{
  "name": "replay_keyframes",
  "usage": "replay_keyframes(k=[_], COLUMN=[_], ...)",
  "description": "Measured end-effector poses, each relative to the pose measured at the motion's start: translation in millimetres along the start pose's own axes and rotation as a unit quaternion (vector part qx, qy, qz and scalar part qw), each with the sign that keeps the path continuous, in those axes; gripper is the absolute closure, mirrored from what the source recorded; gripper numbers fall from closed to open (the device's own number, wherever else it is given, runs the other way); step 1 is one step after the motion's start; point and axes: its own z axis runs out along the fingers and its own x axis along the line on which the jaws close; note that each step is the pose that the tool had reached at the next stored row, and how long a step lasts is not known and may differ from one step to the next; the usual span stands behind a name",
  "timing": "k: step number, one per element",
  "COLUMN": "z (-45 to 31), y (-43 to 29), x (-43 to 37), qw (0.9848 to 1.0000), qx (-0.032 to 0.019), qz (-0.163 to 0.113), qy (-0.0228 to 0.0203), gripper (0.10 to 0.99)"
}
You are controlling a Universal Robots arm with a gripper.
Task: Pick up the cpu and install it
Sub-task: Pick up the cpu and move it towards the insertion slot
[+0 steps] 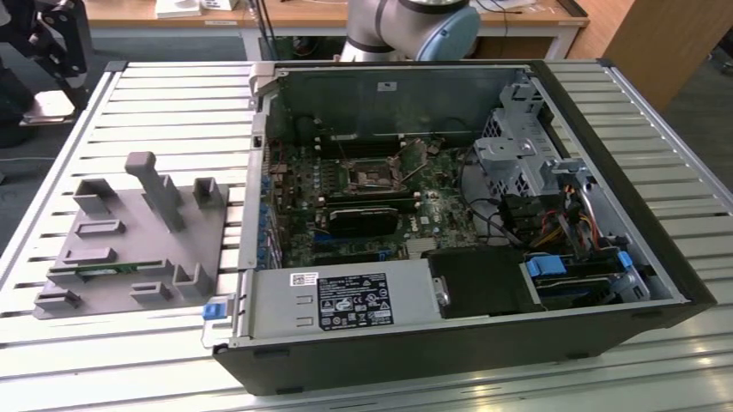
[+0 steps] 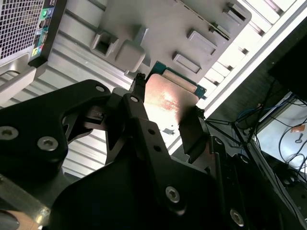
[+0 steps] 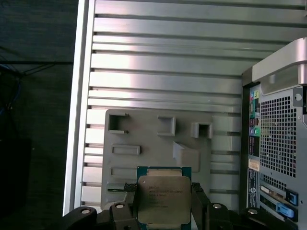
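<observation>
The cpu (image 3: 163,199) is a flat square chip with a silver-grey metal top and a thin green rim. My gripper (image 3: 164,207) is shut on it, one black finger on each side edge. In the second wrist view the cpu (image 2: 168,101) shows from above between the fingers of the gripper (image 2: 165,120). It hangs above the grey tray (image 3: 148,136), well off its surface. In the exterior view the dark socket frame (image 1: 372,178) sits on the motherboard inside the open computer case (image 1: 458,223), its metal bracket raised.
The grey tray (image 1: 137,245) with upright posts lies on the slatted table at the exterior view's left and holds a green memory stick (image 1: 109,270). The case's rear panel (image 3: 278,143) stands beside the tray. The arm's base (image 1: 401,26) is behind the case.
</observation>
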Motion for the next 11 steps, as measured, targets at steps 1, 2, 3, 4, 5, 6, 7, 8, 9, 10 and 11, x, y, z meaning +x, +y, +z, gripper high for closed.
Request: replay_keyframes(k=[1, 2, 3, 4, 5, 6, 7, 8, 9, 10, 11], z=[0.0, 0.0, 0.0, 0.0, 0.0, 0.0, -0.1, -0.1, 0.0, -0.1, -0.1], y=[0.0, -0.1, -0.1, -0.1, -0.2, -0.2, -0.2, -0.3, -0.3, -0.3, -0.4], x=[-1.2, -2.4, -3.5, -4.6, -5.6, -6.5, -7.6, -8.6, -9.7, -10.8, -12.0], qw=[1.0000, 1.0000, 1.0000, 1.0000, 1.0000, 1.0000, 1.0000, 1.0000, 1.0000, 1.0000, 1.0000], qx=[0.0000, 0.0000, 0.0000, 0.0000, 0.0000, 0.0000, 0.0000, 0.0000, 0.0000, 0.0000, 0.0000], qz=[0.000, 0.000, 0.000, 0.000, 0.000, 0.000, 0.000, 0.000, 0.000, 0.000, 0.000], qy=[0.0000, 0.0000, 0.0000, 0.0000, -0.0001, 0.0000, 0.0000, 0.0000, -0.0001, -0.0001, 0.0000], gripper=[0.553, 0.553, 0.553, 0.553, 0.553, 0.553, 0.553, 0.553, 0.553, 0.553, 0.553])
